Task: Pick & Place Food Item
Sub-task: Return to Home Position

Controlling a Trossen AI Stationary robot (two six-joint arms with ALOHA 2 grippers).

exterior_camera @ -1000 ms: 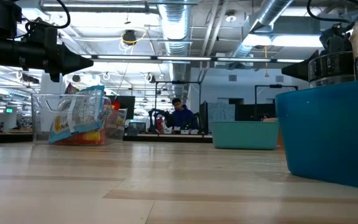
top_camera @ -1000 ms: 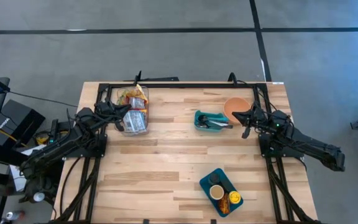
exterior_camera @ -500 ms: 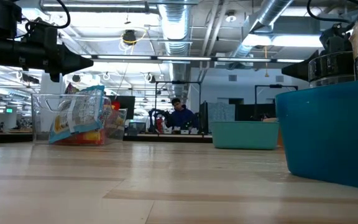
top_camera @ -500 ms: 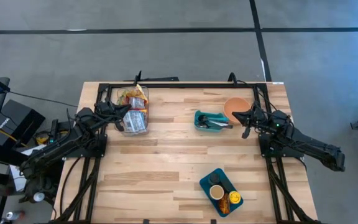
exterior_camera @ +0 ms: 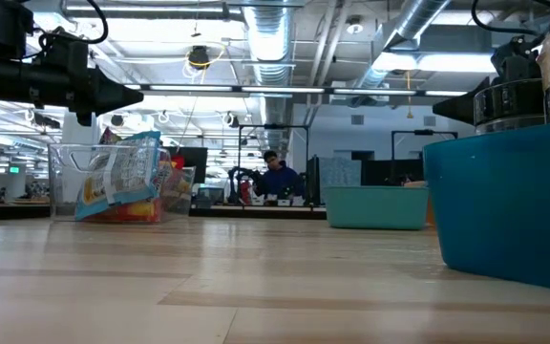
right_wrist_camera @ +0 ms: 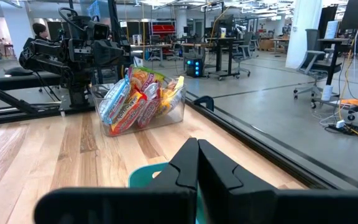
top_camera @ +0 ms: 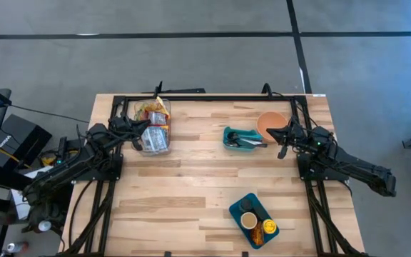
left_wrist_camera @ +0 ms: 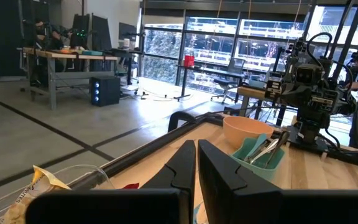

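Observation:
Several snack packets lie heaped in a clear bin at the table's far left; the right wrist view shows the packets too. My left gripper hangs shut and level over the bin's rim, pointing toward the table's right, with nothing in it; its fingertips are together. My right gripper is shut as well, level, pointing left over the near edge of an orange bowl, fingertips together.
A teal tray with utensils sits beside the orange bowl. A blue tray with two cups and a yellow item stands near the front right, and looms large in the low view. A person sits far behind the table.

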